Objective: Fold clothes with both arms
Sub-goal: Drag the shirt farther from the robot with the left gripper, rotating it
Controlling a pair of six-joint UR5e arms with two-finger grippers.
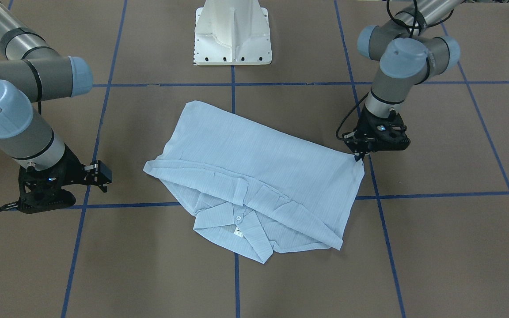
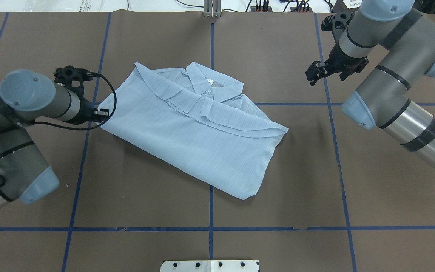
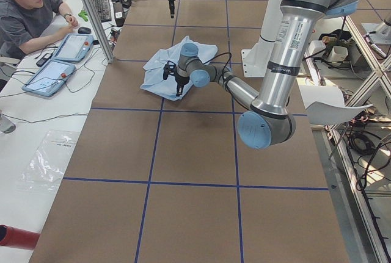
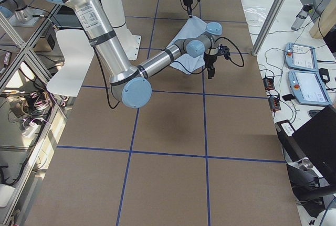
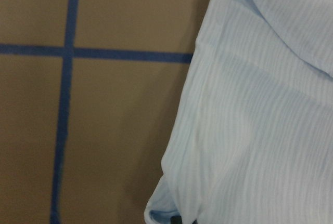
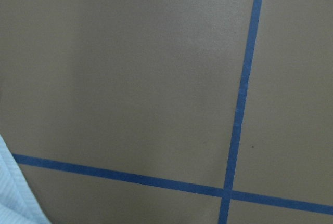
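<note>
The light blue striped shirt [image 1: 259,168] [image 2: 195,136] lies folded flat at the table's middle, collar and buttons on the side away from the robot. My left gripper [image 1: 360,157] is down at the shirt's corner on my left [image 2: 103,113] and shut on it. The left wrist view shows the fabric [image 5: 260,130] bunched at the bottom edge. My right gripper [image 2: 315,71] is open and empty, off to the shirt's other side, apart from it [image 1: 100,177]. The right wrist view shows bare table and a sliver of shirt [image 6: 10,198].
The white pedestal base [image 1: 232,39] stands at the robot's side of the brown table, which is marked with blue tape lines [image 2: 210,228]. An operator [image 3: 24,13] sits at a side desk with tablets [image 3: 61,61] beyond the table's far edge.
</note>
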